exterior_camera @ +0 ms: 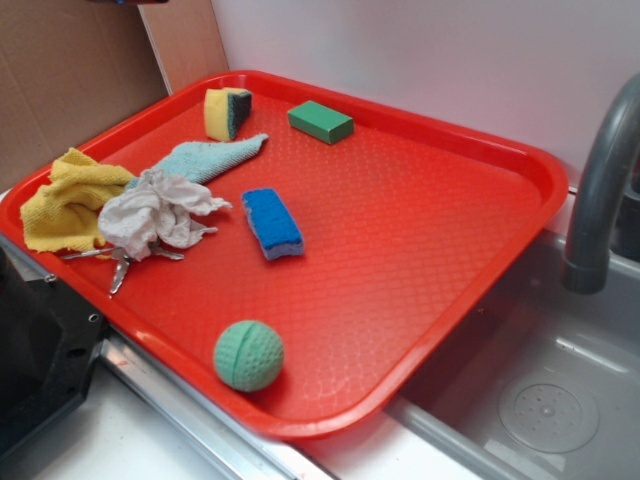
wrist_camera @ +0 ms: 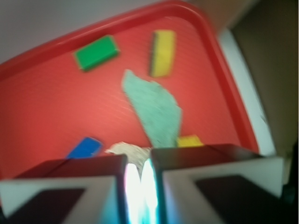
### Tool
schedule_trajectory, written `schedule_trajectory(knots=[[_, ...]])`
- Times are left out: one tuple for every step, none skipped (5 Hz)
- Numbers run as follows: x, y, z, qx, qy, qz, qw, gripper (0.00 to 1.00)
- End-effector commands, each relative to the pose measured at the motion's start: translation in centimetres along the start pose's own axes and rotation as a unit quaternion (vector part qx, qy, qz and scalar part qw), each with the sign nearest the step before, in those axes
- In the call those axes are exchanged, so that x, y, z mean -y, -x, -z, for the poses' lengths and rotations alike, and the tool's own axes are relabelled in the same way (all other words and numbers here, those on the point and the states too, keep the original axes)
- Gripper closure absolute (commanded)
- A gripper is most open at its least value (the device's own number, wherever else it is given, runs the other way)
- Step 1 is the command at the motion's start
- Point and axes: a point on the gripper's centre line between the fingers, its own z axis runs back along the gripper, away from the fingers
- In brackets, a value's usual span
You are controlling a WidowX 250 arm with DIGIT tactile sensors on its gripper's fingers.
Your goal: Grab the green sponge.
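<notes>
The green sponge (exterior_camera: pixel 226 113) is a chunky yellow wedge with a dark green layer on one face. It stands near the far left corner of the red tray (exterior_camera: pixel 480 140). The blurred wrist view shows the sponge (wrist_camera: pixel 162 52) well ahead, towards the tray's upper right rim. My gripper (wrist_camera: pixel 139 186) fills the bottom of that view. Its two fingers are close together with only a thin bright slit between them and nothing held. It hangs over the crumpled white cloth (wrist_camera: pixel 126 150), far short of the sponge. The exterior view shows only a sliver of the gripper at its top edge.
On the tray lie a flat green block (exterior_camera: pixel 320 121), a teal cloth (exterior_camera: pixel 210 158), a blue sponge (exterior_camera: pixel 272 222), a white cloth (exterior_camera: pixel 155 212), a yellow cloth (exterior_camera: pixel 65 200), metal keys (exterior_camera: pixel 120 265) and a green dimpled ball (exterior_camera: pixel 248 355). A grey faucet (exterior_camera: pixel 600 190) and sink (exterior_camera: pixel 540 400) stand at right.
</notes>
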Motion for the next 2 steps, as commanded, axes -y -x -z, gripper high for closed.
schedule_trajectory(knots=[[-2.0,-6.2,4.8,0.048,-0.057,0.106,0.992,0.0],[-4.1,-7.2,7.7,0.023,-0.069,0.088,0.993,0.0]])
